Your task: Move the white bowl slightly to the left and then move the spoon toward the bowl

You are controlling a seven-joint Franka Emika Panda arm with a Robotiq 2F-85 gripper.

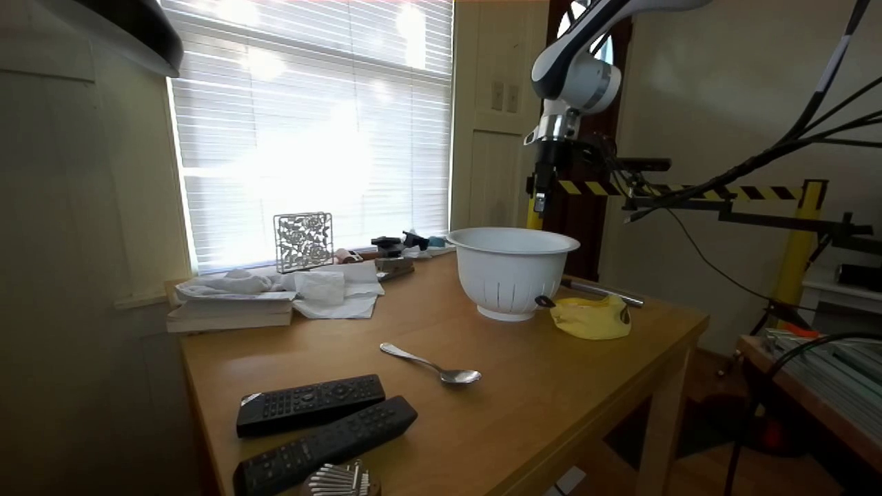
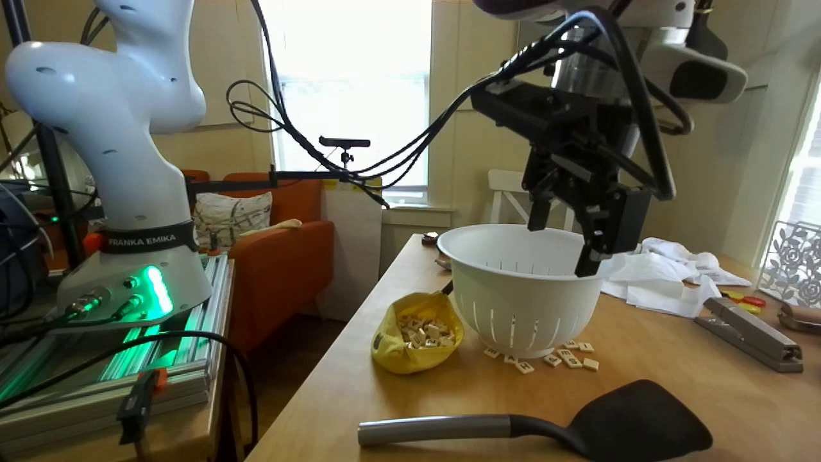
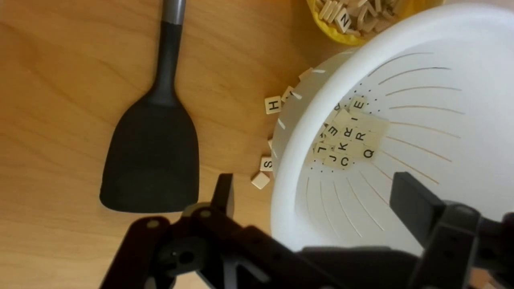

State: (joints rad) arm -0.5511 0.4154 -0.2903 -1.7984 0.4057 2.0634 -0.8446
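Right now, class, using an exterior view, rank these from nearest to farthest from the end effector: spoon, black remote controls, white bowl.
1. The white bowl: just below the end effector.
2. The spoon: on the table, toward the camera from the white bowl.
3. The black remote controls: farther left, nearer the camera; the two are too close to rank.

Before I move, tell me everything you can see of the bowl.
The bowl is white, apparently plastic, round and deep, with a flared rim, slotted walls and a narrow foot. It stands upright on the table, letter tiles in its bottom and loose tiles by its foot. The open gripper hangs above its rim, not holding it.
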